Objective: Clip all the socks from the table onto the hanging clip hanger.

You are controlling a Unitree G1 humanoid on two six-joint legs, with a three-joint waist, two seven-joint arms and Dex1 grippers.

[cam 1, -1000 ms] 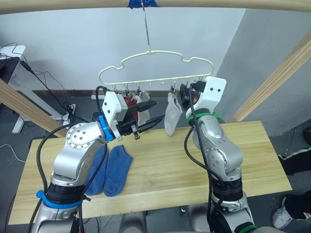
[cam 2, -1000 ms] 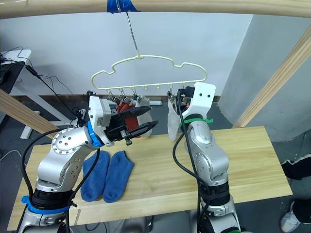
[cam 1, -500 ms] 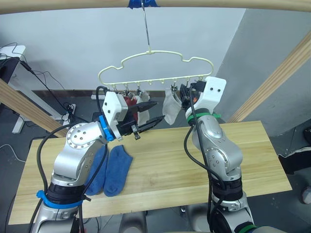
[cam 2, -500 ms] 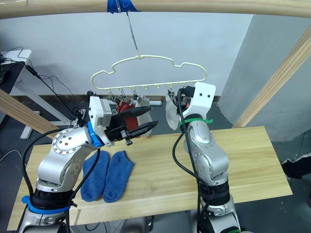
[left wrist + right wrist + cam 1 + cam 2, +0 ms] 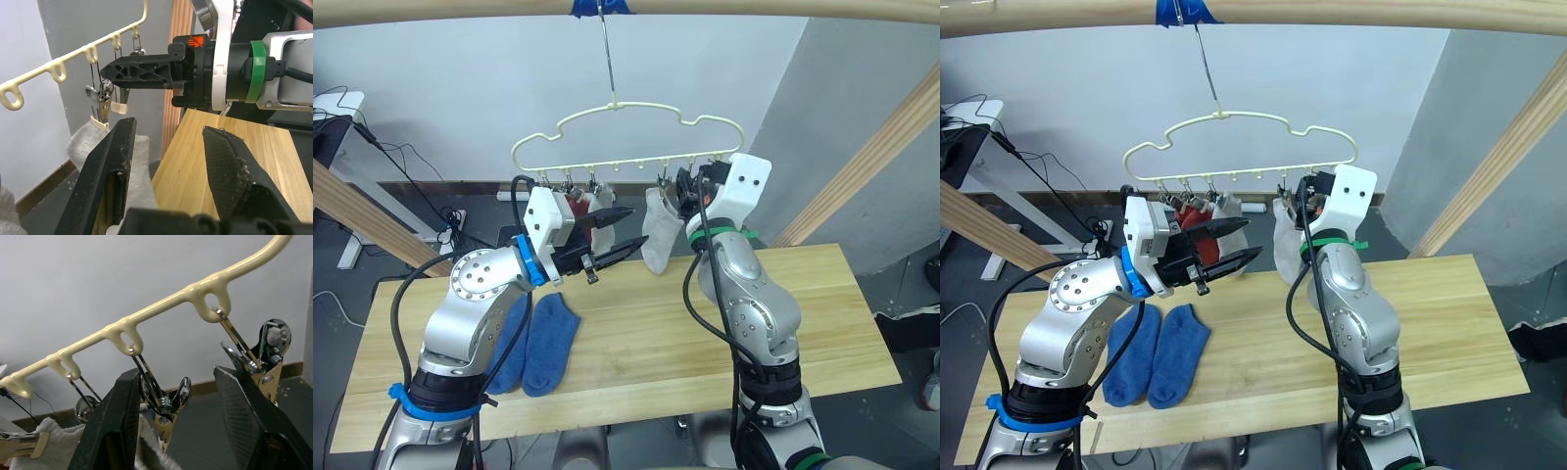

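1. A pale wall stands behind a wooden crossbar marked with blue tape, and slanted wooden beams run down at either side.
2. The table, of light wood planks, lies well below the hanger.
3. The hanger, cream-yellow with a wavy top, hangs by a thin metal hook from the crossbar at the blue tape; small metal clips dangle from loops along its lower bar.
4. Two blue socks lie side by side on the table, below and to the left of the hanger.
5. A light grey sock hangs from a clip toward the hanger's right end, just beside the right gripper.
6. A brick red sock and another pale sock hang from clips under the hanger's left part, behind the left gripper.
7. The left gripper is raised below the hanger's left half, its two black fingers spread and empty, pointing toward the grey sock.
8. The right gripper is up at the hanger's right end, fingers spread on either side of a clip, not pinching it.
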